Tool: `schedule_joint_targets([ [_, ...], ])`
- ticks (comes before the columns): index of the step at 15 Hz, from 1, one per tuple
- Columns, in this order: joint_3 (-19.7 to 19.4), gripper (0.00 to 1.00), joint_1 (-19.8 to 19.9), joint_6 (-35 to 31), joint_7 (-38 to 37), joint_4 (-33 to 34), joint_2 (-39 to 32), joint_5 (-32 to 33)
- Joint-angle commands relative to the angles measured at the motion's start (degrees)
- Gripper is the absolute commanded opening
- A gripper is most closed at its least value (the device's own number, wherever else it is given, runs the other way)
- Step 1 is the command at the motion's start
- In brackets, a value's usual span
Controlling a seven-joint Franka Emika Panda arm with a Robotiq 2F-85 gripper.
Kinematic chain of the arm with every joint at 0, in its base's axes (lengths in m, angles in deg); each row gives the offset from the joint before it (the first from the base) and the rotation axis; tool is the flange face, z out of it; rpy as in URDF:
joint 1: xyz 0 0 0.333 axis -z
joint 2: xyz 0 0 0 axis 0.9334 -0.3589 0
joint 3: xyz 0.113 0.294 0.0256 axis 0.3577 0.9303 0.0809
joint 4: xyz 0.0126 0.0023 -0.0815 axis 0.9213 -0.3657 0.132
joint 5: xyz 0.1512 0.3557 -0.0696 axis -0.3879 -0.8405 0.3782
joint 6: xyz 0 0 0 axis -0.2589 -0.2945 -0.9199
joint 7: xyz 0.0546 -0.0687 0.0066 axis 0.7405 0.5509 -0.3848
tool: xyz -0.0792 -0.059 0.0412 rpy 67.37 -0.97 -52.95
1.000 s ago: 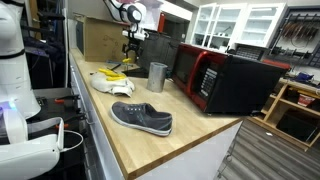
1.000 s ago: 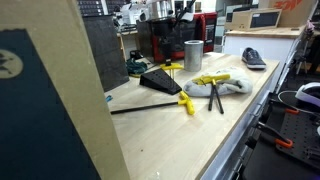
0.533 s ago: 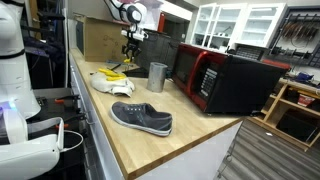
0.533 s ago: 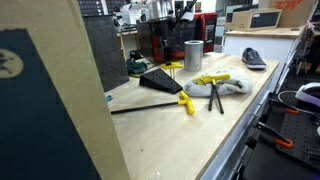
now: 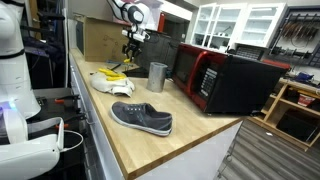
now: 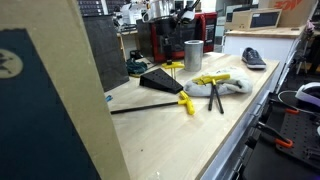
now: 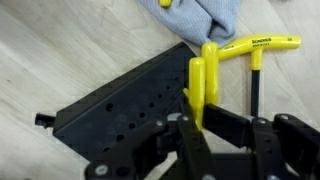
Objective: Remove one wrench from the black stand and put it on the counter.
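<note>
Two black fingers [image 7: 236,128] of the gripper [image 7: 207,124] are seen in the wrist view drawn narrowly together about the upright yellow handle of a wrench [image 7: 197,88], which is held at the upper edge of the black stand [image 7: 125,112]. Against the pictures of a second and half a second ago, the gripper has closed, while no clear shift of the arm or anything on the counter [image 7: 60,50] can be made out. Rows of small holes are shown on the stand's sloped face. A second wrench [image 7: 252,45], with a printed yellow T-handle and a dark shaft, is seen just beside the held one, and grey cloth [image 7: 208,12] lies beyond it. In an exterior view the stand [image 6: 157,80] is set on the counter [image 6: 170,135] between the steel cup [image 6: 193,53] and a long wrench [image 6: 186,103] laid flat on the wood. The cup's inside can only partly be seen. A dark shoe [image 5: 142,118] and the red-and-black microwave [image 5: 225,78] are placed farther along.
</note>
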Motion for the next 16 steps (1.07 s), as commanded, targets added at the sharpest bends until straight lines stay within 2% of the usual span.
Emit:
schedule_joint_targets([
  [1,-0.24,0.05,1.36,4.59,1.52,2.38,-0.81,-3.55],
  [4,-0.55,0.05,1.75,4.84,1.27,2.57,-0.29,-3.57],
  [9,-0.45,0.05,0.26,-0.11,3.31,2.32,1.61,1.87],
  [16,0.62,0.05,-1.50,-8.81,15.17,1.88,2.13,9.48],
])
